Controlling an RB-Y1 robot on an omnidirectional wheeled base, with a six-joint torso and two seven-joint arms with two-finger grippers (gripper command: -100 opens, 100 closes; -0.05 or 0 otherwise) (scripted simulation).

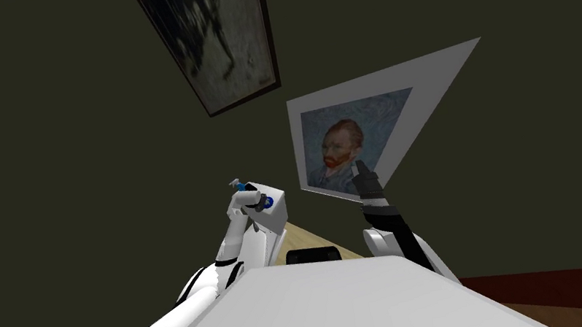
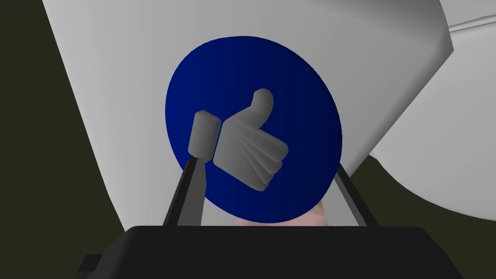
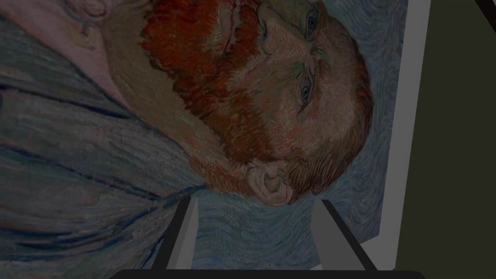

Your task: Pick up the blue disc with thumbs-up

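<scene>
- Desk: one; tan top, seen from the head as a narrow wedge between the two arms.
- White block: one; upright at the desk's left edge. From the head, a small box-like form. From the left wrist, a broad plain white face directly behind the disc.
- Left gripper: one; held at the white block's upper face, pointing into it. From the head, too small to read the fingers. From the left wrist, both fingers plainly apart, at about the same spread as the right gripper's.
- Right gripper: one; raised right of the left gripper, well apart from the disc. From the right wrist, two fingers standing apart with nothing between them.
- Blue disc: one; lying flat on the white block's upper face, flat face turned to the left wrist camera. From the head, a small blue dot on the block's face, just beside the left gripper.
- Disc relative to hand: set between the two left fingers. One fingertip overlapping the rim near the emblem's cuff, the other at the opposite rim. Actual pressing on the rim: cannot tell.
- Thumbs-up: one; grey, raised from the disc's centre, thumb tilted. Not legible from the head.
- Pale pink patch: one; just under the disc's lower rim, above the gripper body. Identity unclear.
</scene>
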